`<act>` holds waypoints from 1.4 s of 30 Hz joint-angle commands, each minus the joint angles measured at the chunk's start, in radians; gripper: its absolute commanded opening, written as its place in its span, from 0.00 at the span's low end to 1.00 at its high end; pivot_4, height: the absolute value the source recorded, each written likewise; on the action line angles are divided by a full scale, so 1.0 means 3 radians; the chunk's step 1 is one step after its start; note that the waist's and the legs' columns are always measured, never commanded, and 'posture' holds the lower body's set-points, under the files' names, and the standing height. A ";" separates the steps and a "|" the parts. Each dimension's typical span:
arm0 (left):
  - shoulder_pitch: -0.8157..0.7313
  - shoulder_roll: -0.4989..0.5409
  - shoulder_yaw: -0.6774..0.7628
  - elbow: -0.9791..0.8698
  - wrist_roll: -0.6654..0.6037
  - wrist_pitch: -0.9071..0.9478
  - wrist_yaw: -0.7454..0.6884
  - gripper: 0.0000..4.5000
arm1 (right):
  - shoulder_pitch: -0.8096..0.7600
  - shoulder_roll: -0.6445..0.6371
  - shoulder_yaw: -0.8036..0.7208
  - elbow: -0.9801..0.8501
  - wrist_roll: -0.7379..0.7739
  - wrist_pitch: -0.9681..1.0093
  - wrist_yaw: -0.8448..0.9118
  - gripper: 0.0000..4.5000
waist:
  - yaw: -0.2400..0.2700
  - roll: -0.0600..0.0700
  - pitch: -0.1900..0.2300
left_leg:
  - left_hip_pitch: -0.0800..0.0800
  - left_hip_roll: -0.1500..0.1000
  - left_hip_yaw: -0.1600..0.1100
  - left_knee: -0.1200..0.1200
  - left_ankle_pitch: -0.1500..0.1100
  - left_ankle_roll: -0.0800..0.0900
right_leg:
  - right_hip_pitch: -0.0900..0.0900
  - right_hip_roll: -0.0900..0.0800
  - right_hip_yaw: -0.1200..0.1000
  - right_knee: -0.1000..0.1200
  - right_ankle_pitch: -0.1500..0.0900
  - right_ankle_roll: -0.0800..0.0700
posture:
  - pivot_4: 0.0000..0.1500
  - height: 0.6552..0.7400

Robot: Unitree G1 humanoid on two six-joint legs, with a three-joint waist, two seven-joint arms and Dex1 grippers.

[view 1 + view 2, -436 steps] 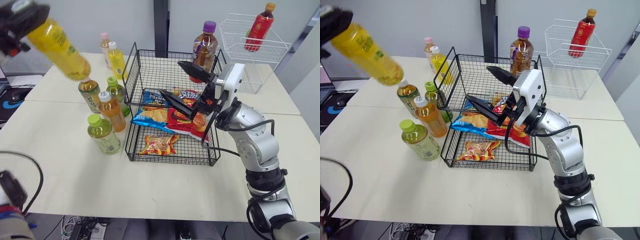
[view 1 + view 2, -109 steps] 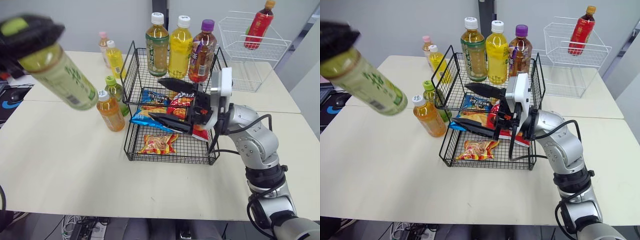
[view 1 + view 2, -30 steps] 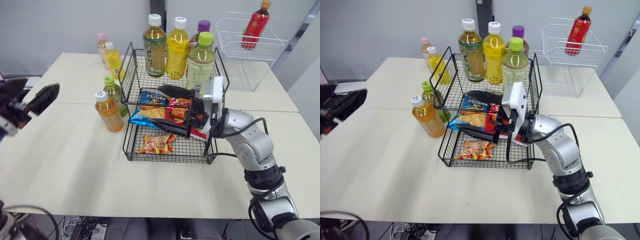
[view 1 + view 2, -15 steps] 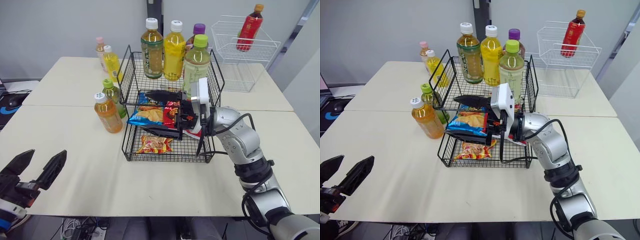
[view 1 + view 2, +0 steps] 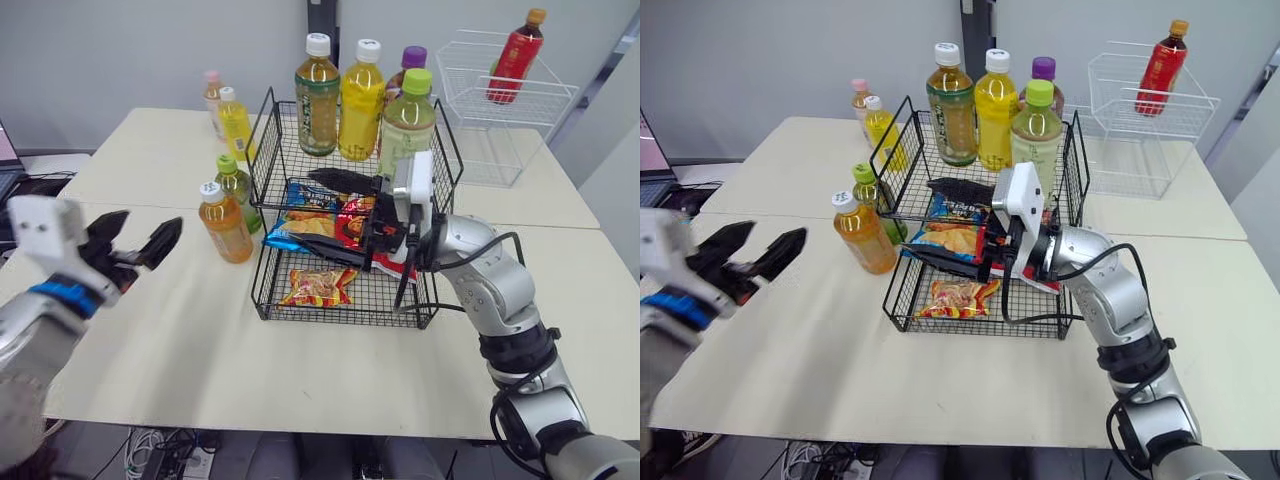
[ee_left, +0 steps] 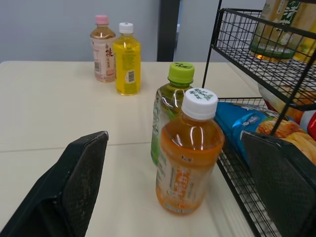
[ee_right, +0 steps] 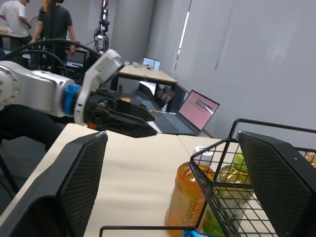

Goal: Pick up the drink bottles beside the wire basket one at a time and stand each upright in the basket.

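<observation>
One pale table [image 5: 170, 350] carries everything. One black two-tier wire basket [image 5: 262, 150] stands at its centre. One white basket [image 5: 470, 120] stands near the far right corner, with one red bottle [image 5: 515, 55] leaning inside it.

The right gripper [image 5: 300, 208] is at the front of the wire basket's upper tier. Its fingers are spread wide, one above the other, and they grip nothing. The left gripper [image 5: 135, 238] hovers over the table on the robot's left of the wire basket, with its fingers also spread apart and empty. In the left wrist view the orange bottle [image 6: 190, 158] stands ahead of these fingers, apart from both.

Four bottles stand upright on the upper tier:
- one amber bottle [image 5: 317, 95] with a white cap
- one yellow bottle [image 5: 360, 100] with a white cap
- one purple-capped bottle [image 5: 411, 58]
- one green-capped bottle [image 5: 405, 125]

Four bottles stand upright on the table at the wire basket's left side. The orange bottle and one green tea bottle [image 5: 238, 185] are just beside the wire. One small yellow bottle [image 5: 236, 125] and one pink-capped bottle [image 5: 212, 95] stand side by side farther back.

At least three snack bags lie in the lower tier: a blue bag [image 5: 300, 232], a red bag [image 5: 360, 225] and a small bag [image 5: 318, 288] at the front.
</observation>
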 commanded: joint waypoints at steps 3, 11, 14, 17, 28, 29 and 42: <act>-0.0544 -0.0072 -0.0531 0.0522 0.0446 -0.0365 -0.0155 0.99 | 0.0005 -0.0054 -0.0092 -0.0275 -0.0035 0.0058 -0.0160 1.00 | -0.0011 0.0000 0.0000 | -0.0006 0.0000 0.0001 0.0000 -0.0001 0.0002 | -0.0002 0.0000 -0.0001 -0.0006 0.0003 0.0002 | 1.00 1.00; -0.0889 -0.0211 -0.0855 0.0906 0.0744 -0.0546 -0.0319 0.99 | 0.0064 -0.0144 -0.0124 -0.0413 -0.0044 0.0124 -0.0285 1.00 | -0.0024 0.0001 0.0001 | -0.0006 0.0001 0.0004 -0.0007 -0.0002 0.0002 | -0.0003 0.0000 -0.0001 -0.0012 0.0008 -0.0004 | 1.00 1.00; -0.0878 -0.0209 -0.0872 0.0945 0.0827 -0.0594 -0.0365 0.99 | 0.0085 -0.0167 -0.0136 -0.0455 -0.0035 0.0146 -0.0309 1.00 | -0.0021 0.0001 0.0001 | -0.0007 0.0001 0.0003 -0.0007 -0.0002 0.0002 | -0.0003 0.0000 -0.0002 -0.0013 0.0006 -0.0002 | 1.00 1.00; -0.0869 -0.0214 -0.0870 0.0994 0.0904 -0.0658 -0.0410 0.91 | 0.0095 -0.0183 -0.0140 -0.0481 -0.0024 0.0160 -0.0324 1.00 | -0.0020 0.0001 0.0001 | -0.0006 0.0001 0.0003 -0.0007 -0.0002 0.0002 | -0.0002 -0.0001 -0.0002 -0.0014 0.0000 0.0010 | 1.00 1.00; -0.0961 -0.0286 -0.0850 0.1306 0.1040 -0.0864 -0.0509 0.30 | 0.0089 -0.0209 -0.0144 -0.0517 0.0004 0.0193 -0.0339 1.00 | -0.0016 0.0001 0.0001 | -0.0005 0.0001 0.0002 -0.0007 -0.0002 0.0002 | -0.0001 -0.0001 -0.0003 -0.0013 0.0000 0.0010 | 1.00 1.00; -0.0965 -0.0281 -0.0841 0.1324 0.1045 -0.0873 -0.0512 0.30 | 0.0088 -0.0207 -0.0145 -0.0516 0.0004 0.0194 -0.0338 1.00 | -0.0015 0.0001 0.0001 | -0.0004 0.0001 0.0002 -0.0007 -0.0002 0.0002 | -0.0001 -0.0001 -0.0003 -0.0013 0.0000 0.0010 | 1.00 1.00; -0.0989 0.0434 -0.0029 0.0530 0.0100 -0.0094 -0.0971 0.30 | 0.0178 -0.0189 -0.0267 -0.0553 -0.0018 -0.0025 -0.0345 1.00 | -0.0031 -0.0007 0.0006 | -0.0017 0.0003 0.0001 -0.0007 -0.0001 0.0000 | -0.0012 0.0000 -0.0006 -0.0015 0.0000 0.0010 | 1.00 1.00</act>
